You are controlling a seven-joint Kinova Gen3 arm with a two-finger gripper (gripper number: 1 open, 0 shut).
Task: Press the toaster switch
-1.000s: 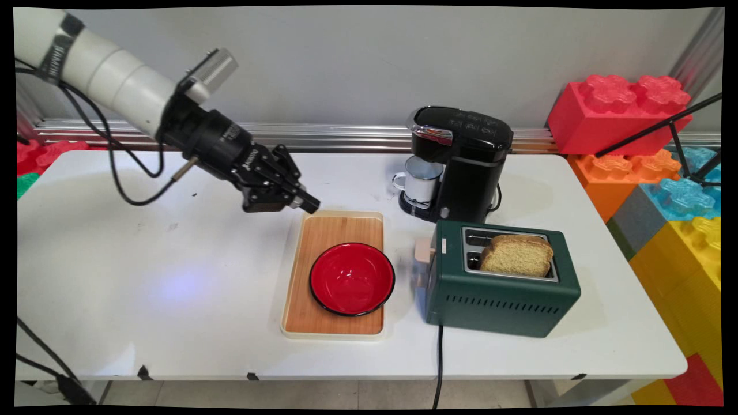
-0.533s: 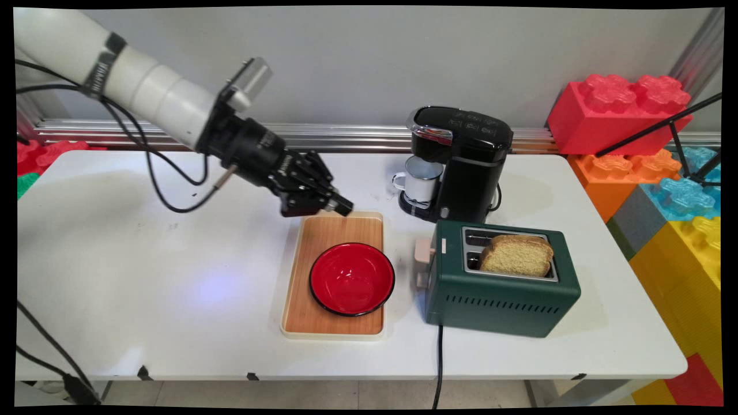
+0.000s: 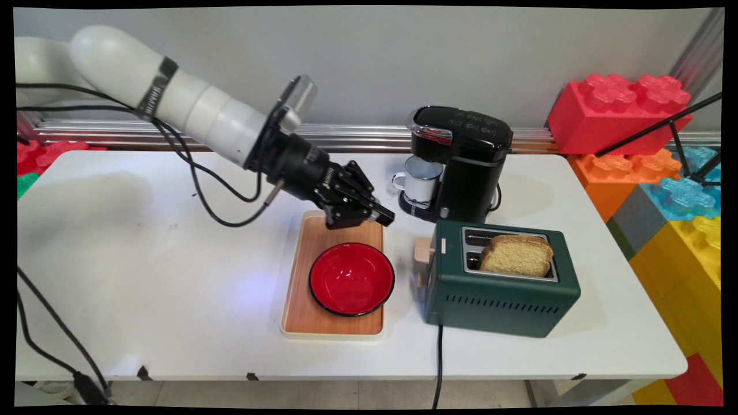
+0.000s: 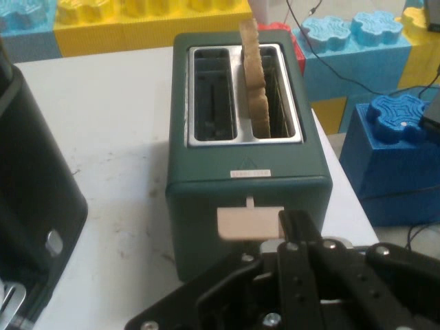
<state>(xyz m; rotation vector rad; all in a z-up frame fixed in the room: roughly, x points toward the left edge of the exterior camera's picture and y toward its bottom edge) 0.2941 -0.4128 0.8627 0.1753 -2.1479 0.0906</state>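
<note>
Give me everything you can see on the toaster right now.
The toaster is a dark green, two-slot box with a metal top plate and a row of vent slits low on its long side. It stands upright on the white table, right of the wooden tray. A slice of bread sticks up from one slot; the other is empty. A beige lever sits on its end face, toward the gripper. A black cord hangs off the table's near edge.

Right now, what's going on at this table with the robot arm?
The arm reaches in from the left, and its gripper hangs above the far end of the wooden tray, holding nothing. A red bowl sits on that tray. The gripper points at the green toaster, where a slice of bread stands up in one slot. A white mug sits under the black coffee machine behind.
</note>
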